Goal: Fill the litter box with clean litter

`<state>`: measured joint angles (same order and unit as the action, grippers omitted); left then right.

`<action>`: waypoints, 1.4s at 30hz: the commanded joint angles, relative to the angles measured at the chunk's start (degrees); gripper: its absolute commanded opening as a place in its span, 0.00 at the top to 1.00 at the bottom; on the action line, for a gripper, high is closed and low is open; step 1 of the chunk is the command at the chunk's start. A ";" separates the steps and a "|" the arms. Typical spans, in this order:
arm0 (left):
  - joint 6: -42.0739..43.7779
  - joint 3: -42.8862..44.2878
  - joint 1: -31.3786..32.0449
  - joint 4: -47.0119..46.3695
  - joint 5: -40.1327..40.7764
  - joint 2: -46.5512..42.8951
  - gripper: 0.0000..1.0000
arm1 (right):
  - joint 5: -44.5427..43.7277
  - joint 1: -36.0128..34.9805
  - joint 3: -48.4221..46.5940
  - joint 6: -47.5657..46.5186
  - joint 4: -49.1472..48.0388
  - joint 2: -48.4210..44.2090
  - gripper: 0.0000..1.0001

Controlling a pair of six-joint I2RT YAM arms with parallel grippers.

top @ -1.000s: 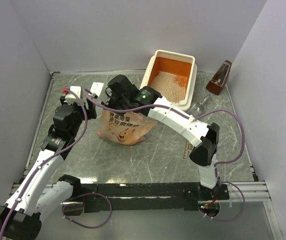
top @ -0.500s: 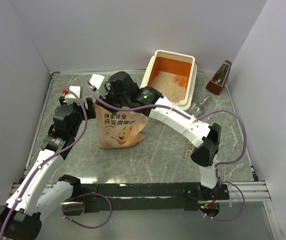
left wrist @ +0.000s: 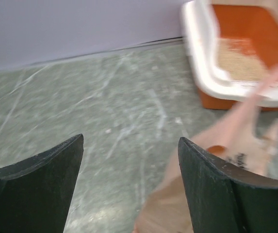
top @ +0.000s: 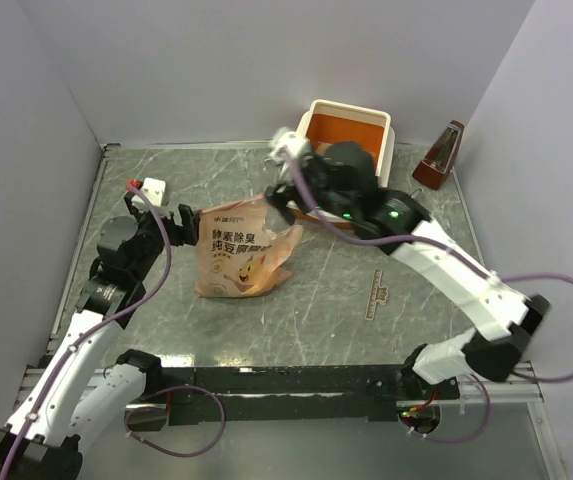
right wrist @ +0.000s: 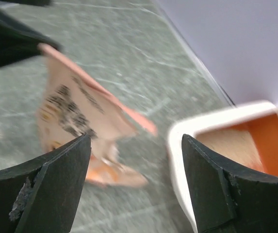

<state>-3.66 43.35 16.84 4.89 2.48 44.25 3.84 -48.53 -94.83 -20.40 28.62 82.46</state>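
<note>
The litter box point(top: 352, 106) is a rectangular plastic tray, cream rim around a glossy orange inside, at the far side of the grey veined tabletop point(top: 346, 300). In it lies the clean litter point(left wrist: 238, 65), pale sandy grains. The crinkly peach-pink bag point(top: 241, 250) with a cartoon cat stands upright left of the tray.

We see the right gripper point(right wrist: 135, 141) spread wide and holding nothing, the bag's floppy top corner and the tray's rim blurred beyond its fingers. The left gripper point(left wrist: 130, 141) is also wide apart and empty, just beside the bag's left edge.

Half a second ago the right gripper was at the bag's mouth; it has since swung towards the tray, while the bag stands where it was.
</note>
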 commanded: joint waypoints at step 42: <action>33.54 42.78 6.18 40.12 -35.19 42.23 0.10 | 6.18 7.66 41.92 25.06 -13.41 -31.66 0.18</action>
<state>28.47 85.54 21.65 43.79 -37.23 86.08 10.15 -40.62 -53.08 3.60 18.85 51.09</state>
